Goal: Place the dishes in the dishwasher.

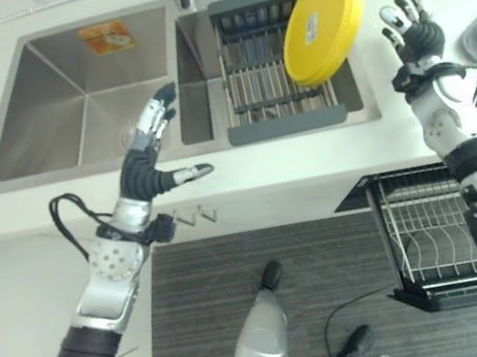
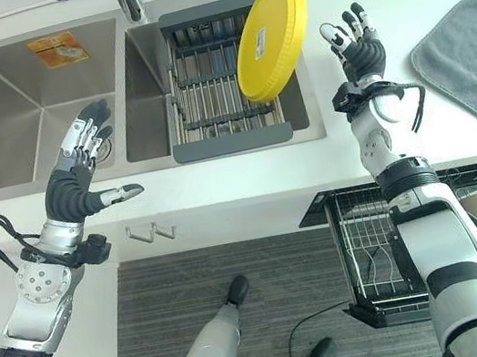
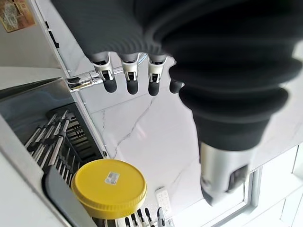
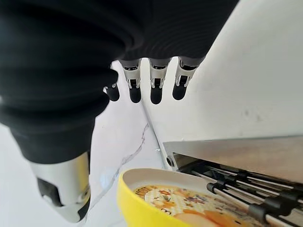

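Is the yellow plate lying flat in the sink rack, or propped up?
Propped up: the yellow plate stands tilted on edge in the sink rack, its upper rim over the sink's right edge.

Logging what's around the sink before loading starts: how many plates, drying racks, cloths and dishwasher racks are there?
Yellow plate: 1
Drying rack in the sink: 1
Grey cloth: 1
Dishwasher rack: 1
Total: 4

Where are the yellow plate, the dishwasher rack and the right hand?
yellow plate (image 1: 320, 27), left eye view, middle of its underside.
dishwasher rack (image 1: 430, 242), left eye view, wire tines.
right hand (image 2: 358, 54), right eye view, back of the hand.
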